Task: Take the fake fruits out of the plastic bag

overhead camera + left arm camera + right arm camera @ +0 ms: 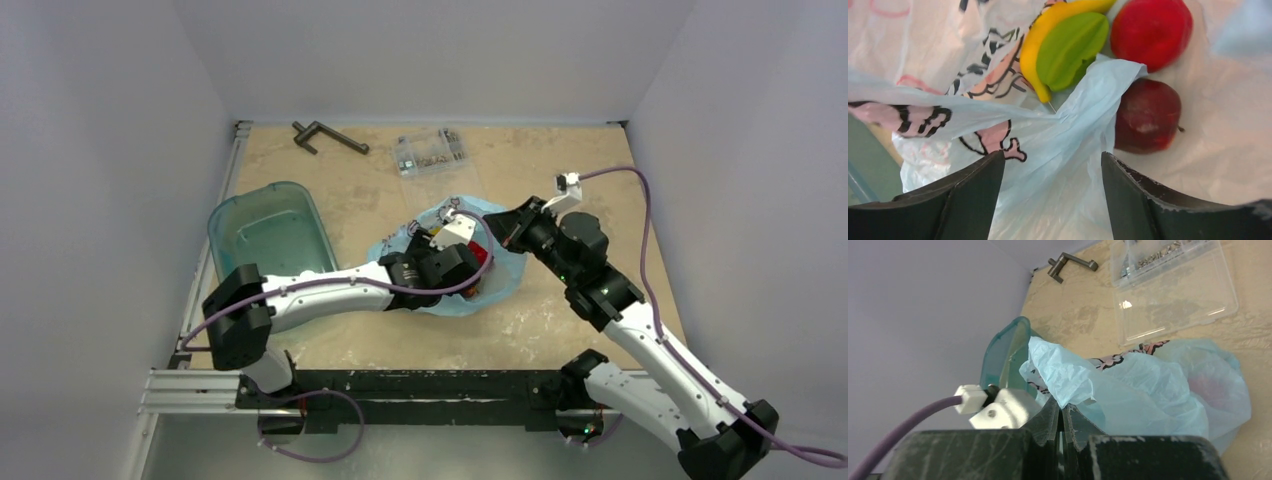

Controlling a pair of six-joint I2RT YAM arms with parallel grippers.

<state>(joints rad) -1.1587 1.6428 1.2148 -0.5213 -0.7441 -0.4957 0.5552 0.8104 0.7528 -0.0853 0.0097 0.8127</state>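
The light-blue plastic bag (497, 288) lies mid-table. My right gripper (507, 229) is shut on the bag's edge and holds it up; the pinched film shows in the right wrist view (1062, 406). My left gripper (474, 262) reaches into the bag's mouth. In the left wrist view it is open (1053, 167) over a fold of bag film (1068, 145), holding nothing. Just beyond its fingertips lie a dark red apple (1147, 116), a brighter red fruit (1152, 31), a yellow banana (1040, 45) and a green piece (1070, 49) on top of the banana.
A teal translucent tub (268, 228) stands left of the bag, also in the right wrist view (1008, 347). A clear flat parts box (432, 150) and a dark metal tool (328, 137) lie at the back. White walls enclose the table.
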